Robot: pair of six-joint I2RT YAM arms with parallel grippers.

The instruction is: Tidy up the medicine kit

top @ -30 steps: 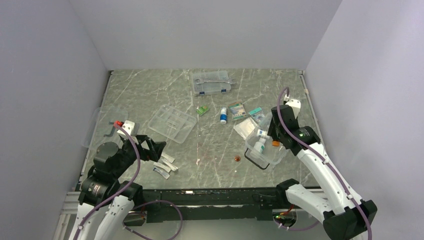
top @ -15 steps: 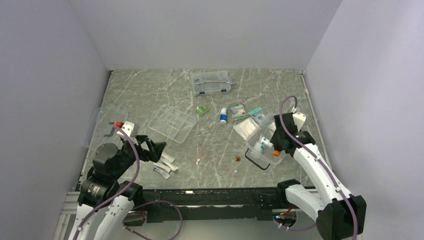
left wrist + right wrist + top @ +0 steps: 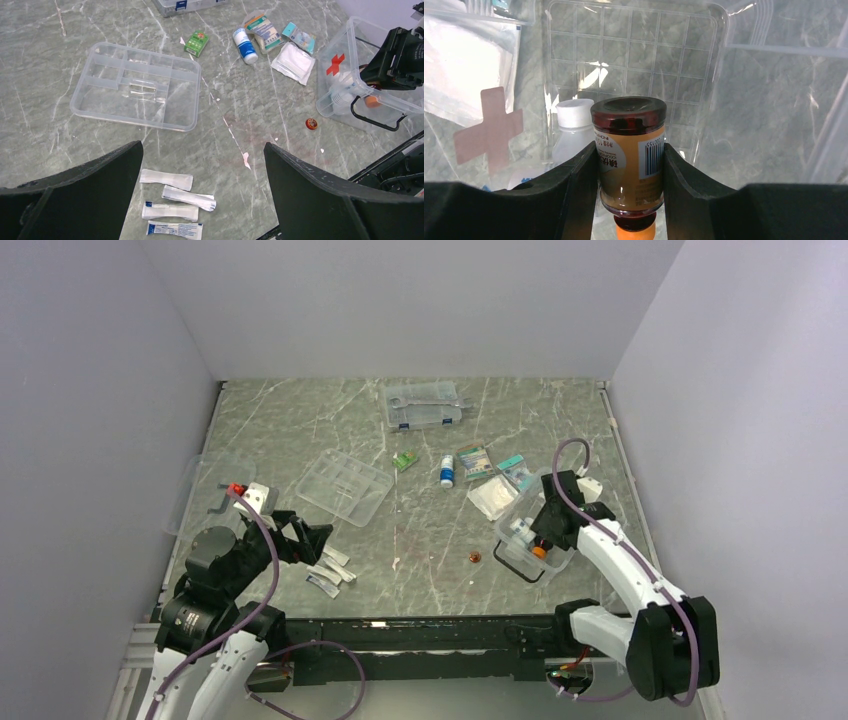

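The clear medicine kit box [image 3: 556, 552] with a red cross [image 3: 336, 64] stands at the right. My right gripper [image 3: 541, 532] is inside it, shut on a brown bottle [image 3: 630, 150] with an orange label and an orange cap, held bottom towards the camera. A white bottle [image 3: 573, 131] lies in the box beside it. My left gripper [image 3: 315, 537] is open and empty above several white packets [image 3: 172, 200]. The clear divided tray [image 3: 345, 486] lies left of centre. The clear lid with a black handle [image 3: 205, 495] lies at the far left.
A flat clear case with blue latches [image 3: 425, 405] lies at the back. A small green packet [image 3: 404, 460], a blue-labelled bottle [image 3: 447, 471], boxed packets [image 3: 474, 460] and a gauze pack [image 3: 492, 496] lie between the tray and the box. A small red cap [image 3: 475, 557] lies near the box.
My right gripper has moved nearer and lower into the box with the brown bottle. The left arm has not moved.
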